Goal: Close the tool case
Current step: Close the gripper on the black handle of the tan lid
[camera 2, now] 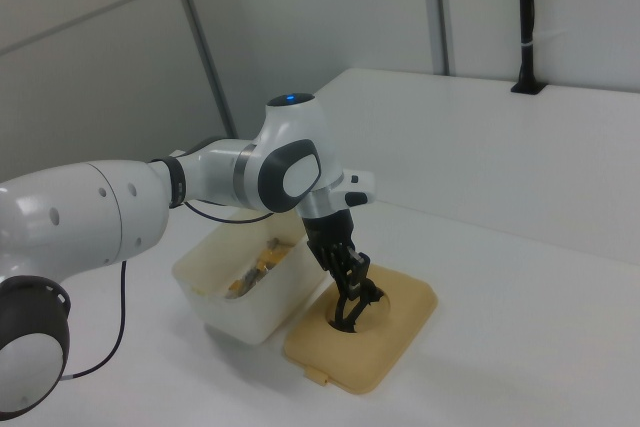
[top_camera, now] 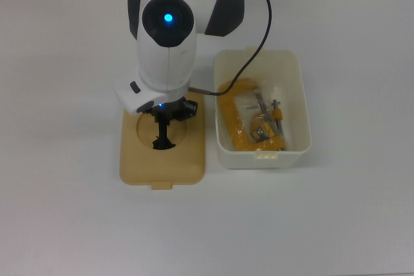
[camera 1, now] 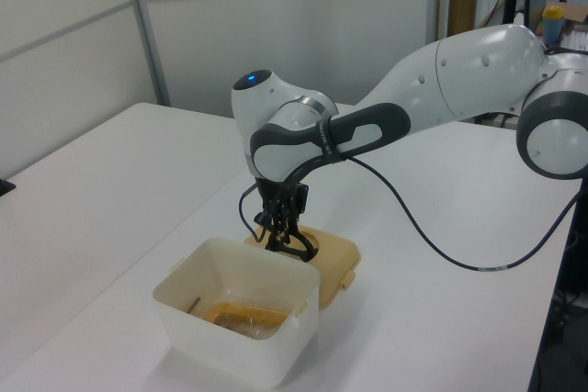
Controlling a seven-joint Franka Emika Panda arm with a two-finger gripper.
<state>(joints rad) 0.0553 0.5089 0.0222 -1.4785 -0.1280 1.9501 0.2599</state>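
The tool case's white tub (top_camera: 261,160) stands open at the top view's right, with a yellow clamp (top_camera: 238,135) inside. Its tan lid (top_camera: 162,167) lies flat on the table just left of the tub, its black handle (top_camera: 163,141) standing up in the round recess. My gripper (top_camera: 165,123) points straight down over the recess, fingers shut on the handle. The left view shows the gripper (camera 1: 279,236) at the handle behind the tub (camera 1: 241,335), with the lid (camera 1: 336,247) beyond. In the right view the gripper (camera 2: 352,297) meets the lid (camera 2: 392,339) beside the tub (camera 2: 236,313).
A black cable (top_camera: 262,27) runs from the arm over the tub's back-left corner. White table (top_camera: 336,211) extends all around. A wall panel stands behind the table in the left view.
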